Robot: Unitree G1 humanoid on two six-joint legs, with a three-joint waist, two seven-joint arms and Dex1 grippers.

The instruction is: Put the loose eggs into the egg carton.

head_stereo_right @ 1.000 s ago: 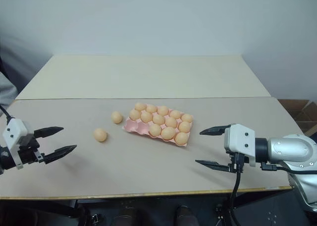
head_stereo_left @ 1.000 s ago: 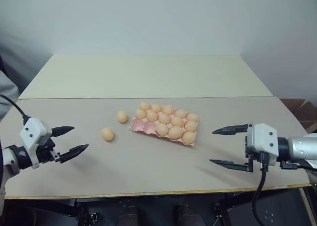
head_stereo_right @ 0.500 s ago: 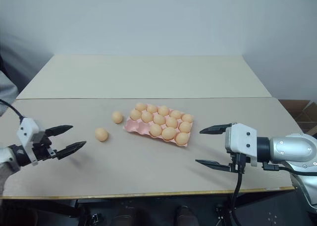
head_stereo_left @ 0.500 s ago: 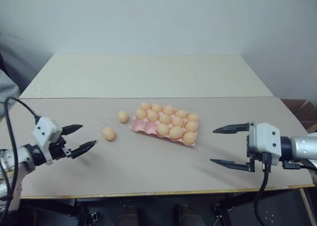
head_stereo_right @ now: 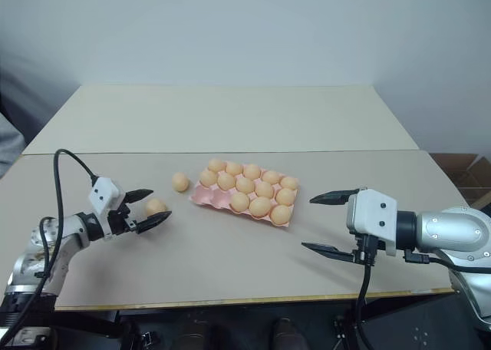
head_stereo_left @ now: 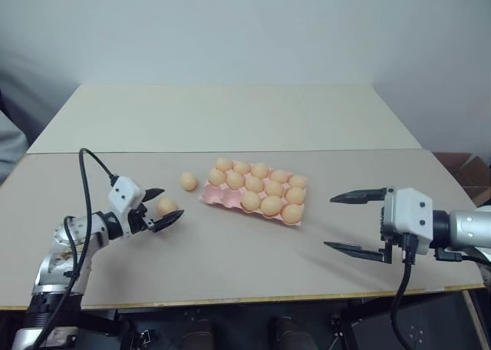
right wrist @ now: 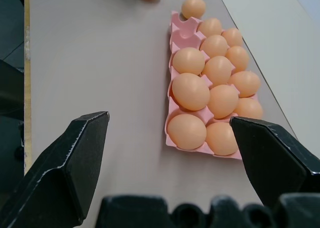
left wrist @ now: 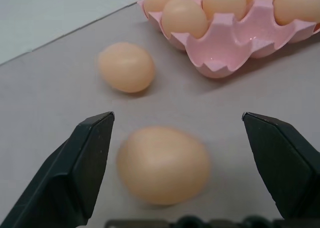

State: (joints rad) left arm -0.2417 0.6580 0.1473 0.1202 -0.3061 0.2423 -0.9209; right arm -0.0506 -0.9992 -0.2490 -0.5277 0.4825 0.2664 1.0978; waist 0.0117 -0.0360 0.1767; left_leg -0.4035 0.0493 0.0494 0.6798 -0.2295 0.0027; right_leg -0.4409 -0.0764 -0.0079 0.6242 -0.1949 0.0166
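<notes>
Left gripper [head_stereo_left: 159,209] fingers spread, straddling near loose egg [head_stereo_left: 166,206], not clamped. Second loose egg [head_stereo_left: 188,181] beside egg carton [head_stereo_left: 232,199] at table [head_stereo_left: 230,258] centre. Right gripper [head_stereo_left: 355,223] fingers apart, hovering over bare tabletop right of carton.

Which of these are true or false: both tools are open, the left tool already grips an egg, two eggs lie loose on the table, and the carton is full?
1. Both tools are open. True: left tool and right tool both gape.
2. The left tool grips an egg. False: the nearer loose egg lies on the table between its open fingers.
3. Two eggs lie loose. True: there is also the farther loose egg.
4. The egg carton is full. False: its near-left corner cups are empty.
</notes>
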